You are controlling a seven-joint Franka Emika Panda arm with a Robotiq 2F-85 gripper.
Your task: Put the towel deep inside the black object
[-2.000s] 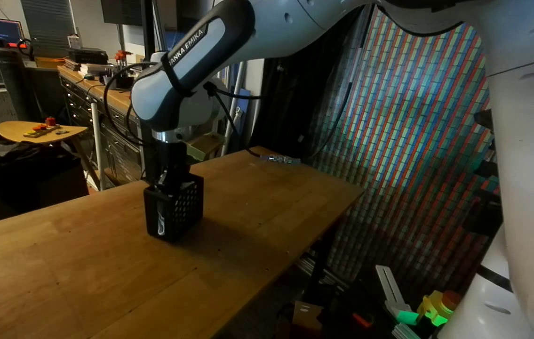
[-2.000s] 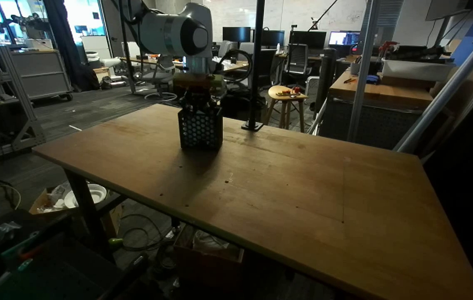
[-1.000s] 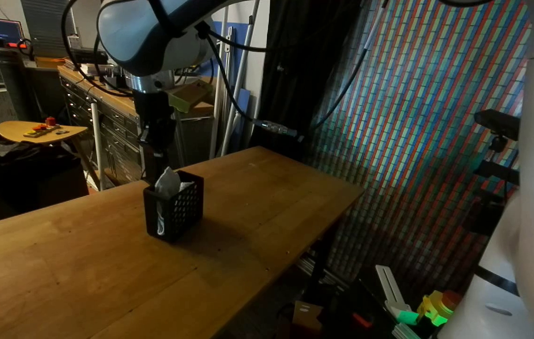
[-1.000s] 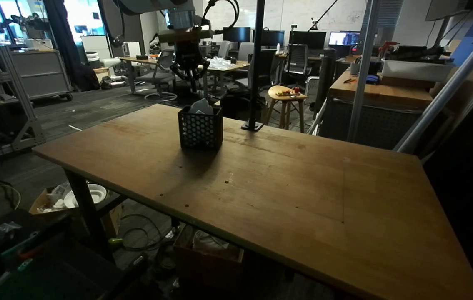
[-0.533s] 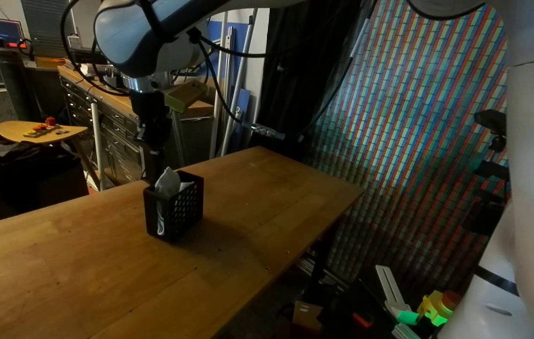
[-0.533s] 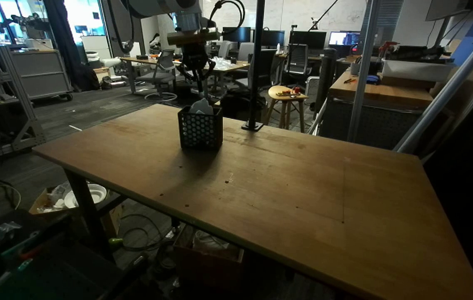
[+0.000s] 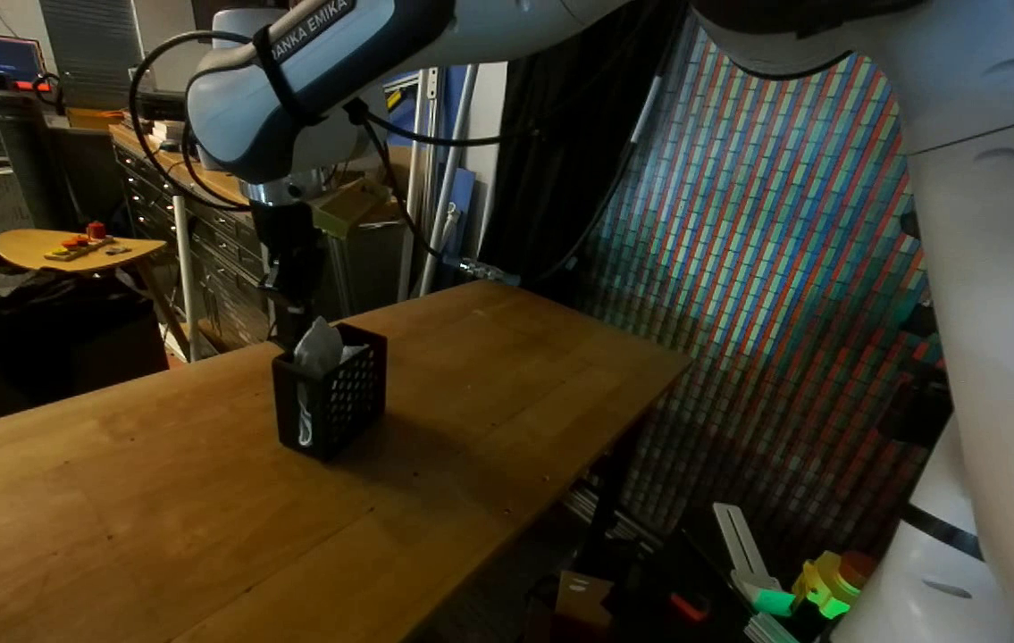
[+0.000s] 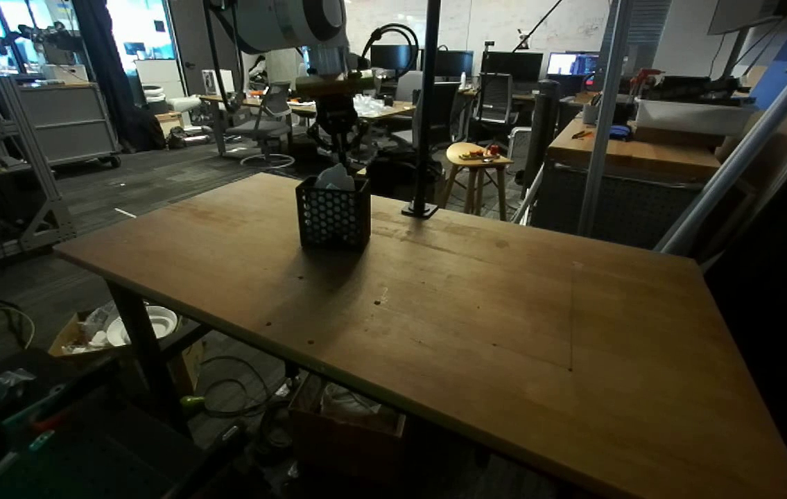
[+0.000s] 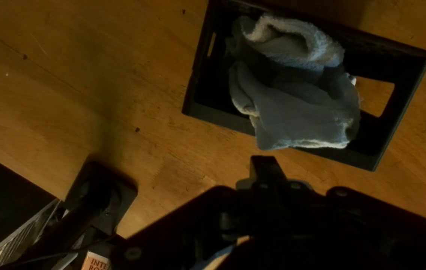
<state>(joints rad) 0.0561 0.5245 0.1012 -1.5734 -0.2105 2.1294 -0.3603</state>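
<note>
The black object is an open-topped basket with holes in its sides [image 7: 323,429], upright on the wooden table; it also shows in an exterior view [image 8: 363,211] and the wrist view [image 9: 220,115]. The grey-white towel [image 9: 295,112] sits crumpled inside it. A fold of the towel sticks up above the rim in both exterior views [image 7: 319,346] [image 8: 335,178], and in the wrist view it overlaps the near rim. My gripper [image 9: 267,162] is shut and empty, its fingertips together, apart from the towel. In an exterior view the gripper [image 8: 342,158] is above and behind the basket.
A black pole [image 8: 428,104] stands on a base plate [image 8: 419,209] at the table's edge near the basket; the base also shows in the wrist view [image 9: 100,191]. The wooden table [image 8: 504,312] extends around the basket. A cable [image 7: 462,141] hangs from the arm.
Two seconds ago my gripper was down at the basket's opening, hiding the towel. It rose off, showing the towel's upright fold, then shifted sideways and came slightly lower. Basket and towel stay put.
</note>
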